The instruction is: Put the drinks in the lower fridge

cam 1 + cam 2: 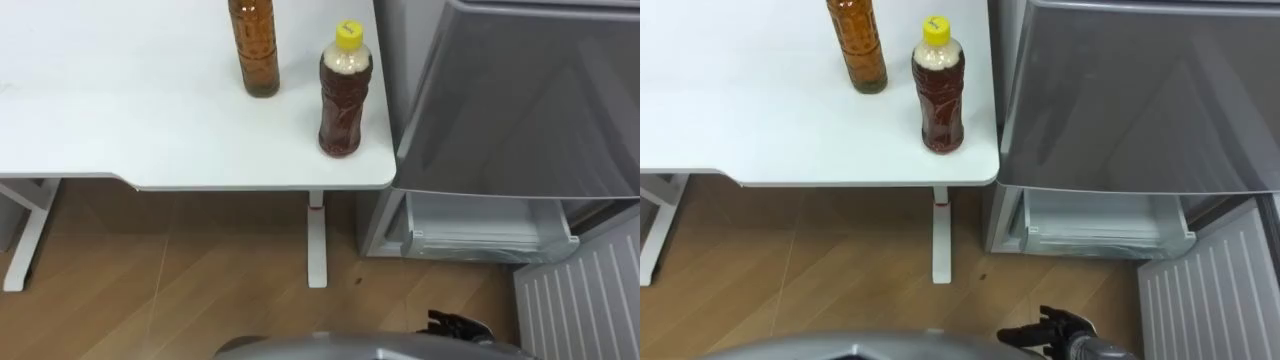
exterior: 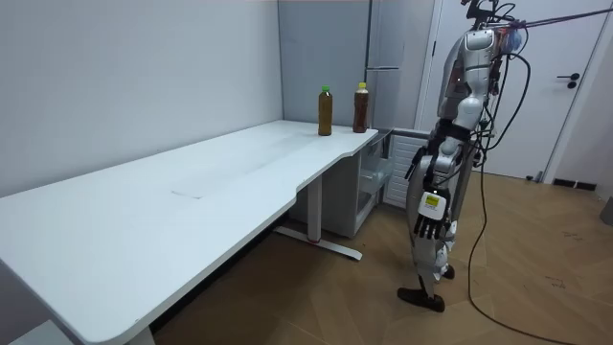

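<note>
Dark fingers of the robot's right hand (image 1: 1052,329) poke into the bottom edge of the eye views, low and to the right, above the floor. Too little of them shows to tell whether they are spread or curled, and nothing is seen in them.

Both drinks stand upright on the white table (image 1: 120,100). A yellow-capped bottle (image 1: 345,92) of reddish-brown drink stands near the table's right front corner, close to the edge and just beside the fridge (image 1: 520,90). A second bottle (image 1: 255,50), holding amber drink, stands near it, farther back and to the left, the two apart. Its top is cut off in the eye views, while the room view shows it with a green cap.

Right of the table, the fridge's grey upper front is closed. Below it the lower compartment (image 1: 480,225) stands open, with a pale drawer (image 1: 470,243) showing inside. The lower door (image 1: 580,300), swung out, shows its ribbed white lining at the lower right.

One white table leg (image 1: 317,240) runs down to the wooden floor (image 1: 180,280) under the front edge.

From the room view, the robot stands upright on the floor at the bottle end of the long table, in front of the fridge. Its left hand (image 2: 427,217) hangs by its thigh with loose, straight fingers, holding nothing.
</note>
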Robot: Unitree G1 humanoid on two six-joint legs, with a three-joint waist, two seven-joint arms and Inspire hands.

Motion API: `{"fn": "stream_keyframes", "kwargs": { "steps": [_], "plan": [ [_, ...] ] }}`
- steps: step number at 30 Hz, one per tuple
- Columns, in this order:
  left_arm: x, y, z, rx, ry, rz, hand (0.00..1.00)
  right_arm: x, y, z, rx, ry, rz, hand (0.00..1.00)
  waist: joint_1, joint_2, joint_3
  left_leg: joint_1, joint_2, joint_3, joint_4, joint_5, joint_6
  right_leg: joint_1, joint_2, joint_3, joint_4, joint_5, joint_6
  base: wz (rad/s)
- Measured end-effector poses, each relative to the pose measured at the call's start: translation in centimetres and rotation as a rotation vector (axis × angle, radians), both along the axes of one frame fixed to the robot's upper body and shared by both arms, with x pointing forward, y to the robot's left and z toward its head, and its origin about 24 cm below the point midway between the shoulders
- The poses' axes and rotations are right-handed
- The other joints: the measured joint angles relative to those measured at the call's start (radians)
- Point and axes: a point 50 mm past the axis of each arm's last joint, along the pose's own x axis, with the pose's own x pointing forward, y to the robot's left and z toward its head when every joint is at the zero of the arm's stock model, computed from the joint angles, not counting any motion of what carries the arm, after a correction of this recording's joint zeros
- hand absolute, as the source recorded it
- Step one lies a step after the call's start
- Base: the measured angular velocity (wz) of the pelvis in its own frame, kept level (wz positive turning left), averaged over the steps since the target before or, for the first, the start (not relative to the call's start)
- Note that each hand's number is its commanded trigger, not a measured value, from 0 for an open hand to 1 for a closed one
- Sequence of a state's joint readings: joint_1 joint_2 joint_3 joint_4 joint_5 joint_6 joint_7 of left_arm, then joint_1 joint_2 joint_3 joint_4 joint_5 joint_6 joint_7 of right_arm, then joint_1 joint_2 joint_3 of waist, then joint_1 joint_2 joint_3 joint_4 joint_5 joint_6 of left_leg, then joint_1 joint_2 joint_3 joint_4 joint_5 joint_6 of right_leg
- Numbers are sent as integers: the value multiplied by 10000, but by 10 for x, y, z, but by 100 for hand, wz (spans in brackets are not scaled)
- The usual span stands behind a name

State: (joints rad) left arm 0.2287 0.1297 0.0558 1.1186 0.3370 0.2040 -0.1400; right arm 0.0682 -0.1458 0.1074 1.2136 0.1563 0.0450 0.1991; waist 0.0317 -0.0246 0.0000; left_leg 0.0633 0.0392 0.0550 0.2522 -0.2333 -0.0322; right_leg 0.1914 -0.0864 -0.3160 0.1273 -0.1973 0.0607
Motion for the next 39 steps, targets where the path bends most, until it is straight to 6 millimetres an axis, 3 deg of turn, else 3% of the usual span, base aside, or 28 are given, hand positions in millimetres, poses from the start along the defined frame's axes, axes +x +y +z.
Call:
{"fn": "stream_keyframes", "kwargs": {
  "steps": [7,15,24,31,35,39],
  "plan": [
    [3,4,1,141,-17,-12,0,-2,-2,0,-65,43,-185,0,14,7,4,9,-23,2,-12,-2,3,-7,-15,35,-10,-5,8,0],
    [-2,3,1,39,125,424,0,-5,-6,0,-137,205,-543,0,0,165,13,26,-32,-9,-27,-4,7,25,-12,98,0,-7,12,0],
    [-4,3,1,49,102,636,0,-8,-6,0,190,312,-1024,0,16,155,24,160,-50,-17,-135,-5,8,162,-11,122,-61,-28,20,0],
    [0,7,1,259,-513,2591,0,-11,-6,-1,400,413,-1197,0,8,36,13,155,-68,-25,-50,-11,19,178,-29,109,-61,-31,25,0],
    [-6,7,1,180,-591,3946,0,-13,-7,-1,436,551,-1371,0,26,48,16,195,-70,-13,-59,-12,21,223,-29,112,-72,-33,29,0],
    [-23,8,2,344,-641,6393,0,-13,-9,-1,457,568,-1521,0,40,71,21,199,-94,-47,-71,-14,24,236,-44,83,-85,-60,47,3]
  ]
}}
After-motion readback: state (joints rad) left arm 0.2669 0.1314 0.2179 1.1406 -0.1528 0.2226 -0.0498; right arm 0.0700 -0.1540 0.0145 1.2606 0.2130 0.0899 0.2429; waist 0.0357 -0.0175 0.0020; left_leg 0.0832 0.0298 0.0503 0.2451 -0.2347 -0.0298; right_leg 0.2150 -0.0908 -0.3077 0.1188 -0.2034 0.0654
